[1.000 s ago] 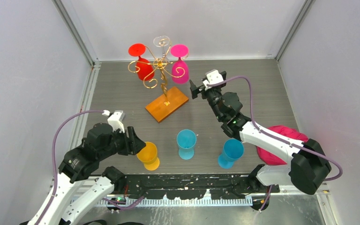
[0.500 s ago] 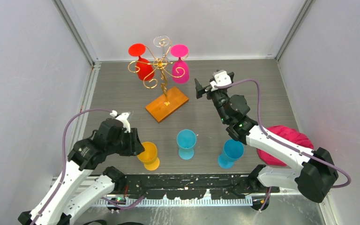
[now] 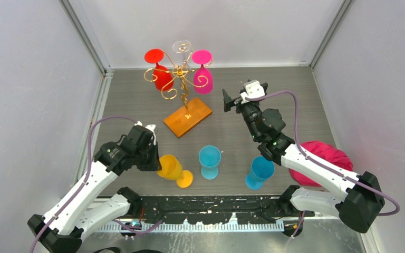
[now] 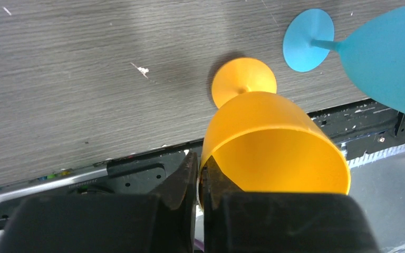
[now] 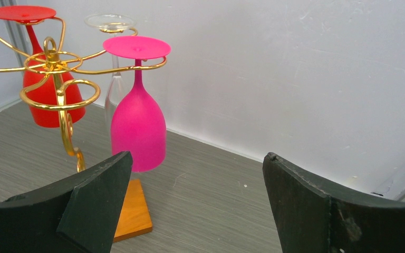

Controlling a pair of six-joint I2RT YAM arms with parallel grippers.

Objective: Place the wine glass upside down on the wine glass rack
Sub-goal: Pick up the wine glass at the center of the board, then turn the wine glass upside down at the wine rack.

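Orange glass (image 3: 171,169), lower centre of top view, rim pinched tight by left gripper (image 4: 199,176); right gripper (image 5: 198,200) wide open, w/ nothing. Rack (image 3: 182,87), upper centre, carries 3 hung glasses (image 3: 161,76); lift, flip & hang are left, I think.

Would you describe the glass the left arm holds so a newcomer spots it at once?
On the grey table, three glasses line the near edge. The leftmost is it: the orange glass, tilted, its rim pinched in the left fingers, while both blue glasses stand upright.
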